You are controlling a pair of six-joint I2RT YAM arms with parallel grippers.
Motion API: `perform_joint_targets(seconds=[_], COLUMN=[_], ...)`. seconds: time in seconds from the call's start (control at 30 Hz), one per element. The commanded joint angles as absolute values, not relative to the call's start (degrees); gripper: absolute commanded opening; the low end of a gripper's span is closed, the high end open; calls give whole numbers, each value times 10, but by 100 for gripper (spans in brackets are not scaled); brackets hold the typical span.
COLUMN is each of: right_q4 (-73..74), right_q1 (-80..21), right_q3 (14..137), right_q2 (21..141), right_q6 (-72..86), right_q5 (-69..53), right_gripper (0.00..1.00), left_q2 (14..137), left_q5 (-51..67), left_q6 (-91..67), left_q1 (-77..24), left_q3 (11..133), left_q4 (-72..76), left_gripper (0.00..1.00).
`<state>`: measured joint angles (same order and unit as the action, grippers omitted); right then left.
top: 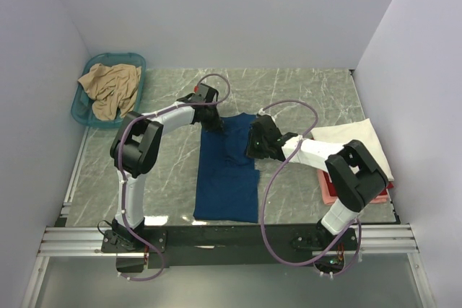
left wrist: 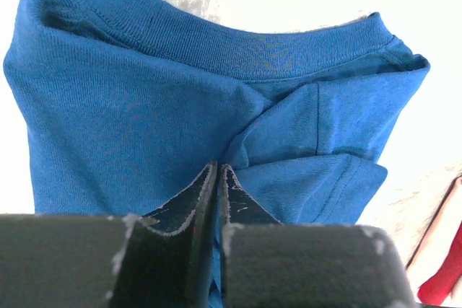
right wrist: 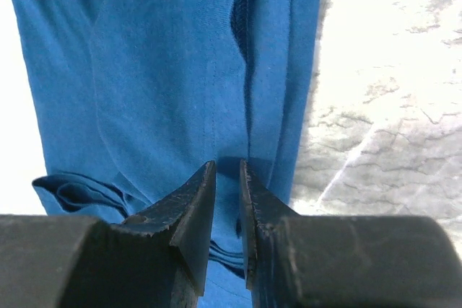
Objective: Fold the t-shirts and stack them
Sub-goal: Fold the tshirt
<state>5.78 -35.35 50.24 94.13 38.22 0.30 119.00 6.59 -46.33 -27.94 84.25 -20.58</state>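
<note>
A dark blue t-shirt (top: 227, 174) lies in a long folded strip in the middle of the table. My left gripper (top: 211, 116) is at its far left corner. In the left wrist view the gripper (left wrist: 218, 167) is shut on a pinch of the blue cloth (left wrist: 144, 120) just below the ribbed collar. My right gripper (top: 254, 143) is at the shirt's right edge. In the right wrist view it (right wrist: 227, 165) is partly open over layers of blue cloth (right wrist: 166, 70). A tan t-shirt (top: 110, 88) lies in the basket. A cream-white t-shirt (top: 354, 141) lies at the right over a red one (top: 328, 191).
A teal plastic basket (top: 137, 59) stands at the far left corner by the left wall. White walls enclose the marble table (top: 303, 91) on three sides. A purple cable loops over each arm. A strip of red cloth (left wrist: 440, 279) shows at the left wrist view's right edge.
</note>
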Motion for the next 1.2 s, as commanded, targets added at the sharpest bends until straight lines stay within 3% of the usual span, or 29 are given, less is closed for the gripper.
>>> perform_joint_targets(seconds=[0.0,0.17,0.4,0.8,0.93,1.17], right_q4=[72,105,122,145,142,139], right_q1=[-345,-338,-343,-417,-424,-432], right_q3=[515,537,538,604,617,628], right_q2=[896,853,829,932,975,1041], right_q6=[367,356,357,341,345,337], right_q5=[3,2,-32,-8,-11,-30], right_gripper=[27,28,28,28,28,28], left_q2=[1165,1103,1013,785,708,573], left_q5=[73,68,79,69,69,86], left_q6=[-443,-439,-460,-545,-564,-583], left_q1=[-277,-272,-272,-274,-274,-279], left_q3=[866,848,781,463,371,266], left_q4=[-193,-191,-184,-133,-134,-163], left_gripper=[13,24,25,32,39,46])
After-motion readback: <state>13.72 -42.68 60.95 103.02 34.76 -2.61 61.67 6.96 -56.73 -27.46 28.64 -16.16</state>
